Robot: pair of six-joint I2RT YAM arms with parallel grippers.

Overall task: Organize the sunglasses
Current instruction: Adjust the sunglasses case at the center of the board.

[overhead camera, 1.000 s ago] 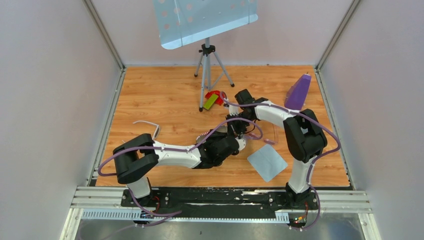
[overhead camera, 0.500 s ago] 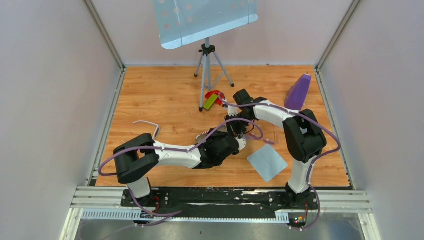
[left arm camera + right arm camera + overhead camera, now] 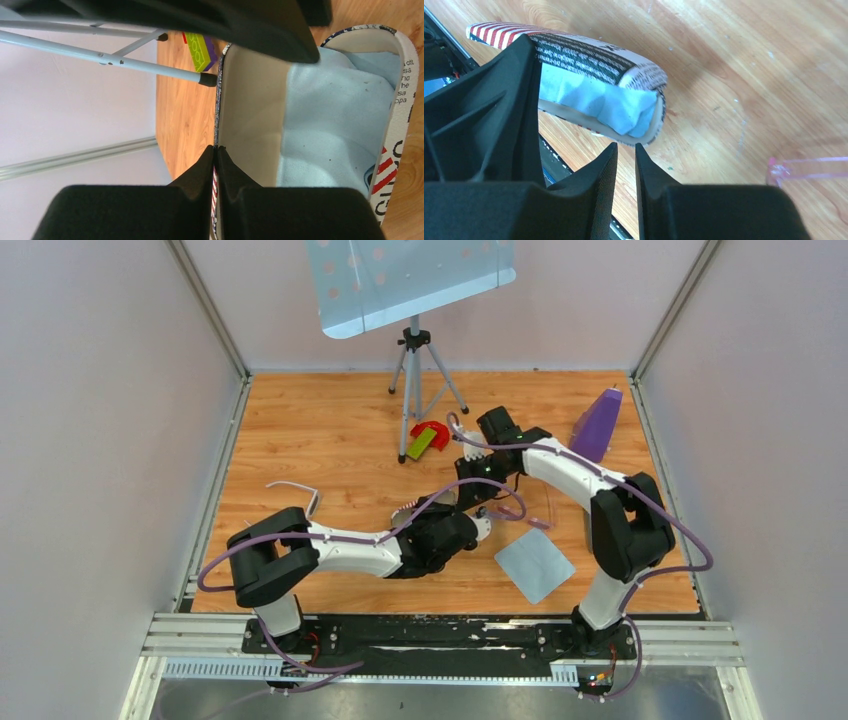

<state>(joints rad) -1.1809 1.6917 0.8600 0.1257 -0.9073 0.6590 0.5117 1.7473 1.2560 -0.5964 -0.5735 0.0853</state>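
Wood-grain table [image 3: 330,420] carries both arms toward its middle. The left arm lies low, elbow folded near its base and forearm stretched rightward. The left gripper [image 3: 216,150] is pinched tight on the thin side wall of the open glasses case [image 3: 250,110], one finger inside and one outside. A light blue cloth [image 3: 340,110] is bunched in the case (printed letters and red stripes run along its rim).

The right arm rises from its base, bends at the elbow and reaches back left, with its wrist tipped down just beyond the case. The right gripper [image 3: 626,146] hangs above bare wood beside the case's end. Its fingertips stand slightly apart with nothing between them.

The sunglasses [image 3: 809,169] lie on the table to the right of the case and apart from it. Only one translucent pink arm shows, cut off by the picture's edge. From above, the two grippers hide most of the case. A second flat cloth [image 3: 535,565] lies near the right arm's base.
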